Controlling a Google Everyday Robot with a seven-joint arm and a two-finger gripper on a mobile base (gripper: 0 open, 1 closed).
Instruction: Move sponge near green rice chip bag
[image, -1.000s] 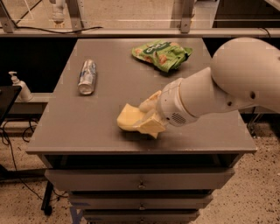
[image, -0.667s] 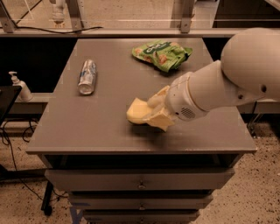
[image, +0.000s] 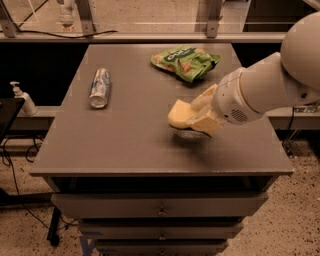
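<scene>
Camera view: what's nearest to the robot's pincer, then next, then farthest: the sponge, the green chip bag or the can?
1. The sponge: gripped in the pincer, over the table's right side.
2. The green rice chip bag: behind it, at the back.
3. The can: lying far off on the left.

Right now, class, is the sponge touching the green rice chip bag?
Apart. The camera view shows bare tabletop between the green rice chip bag and the sponge, gripped by the end effector mid-table.
</scene>
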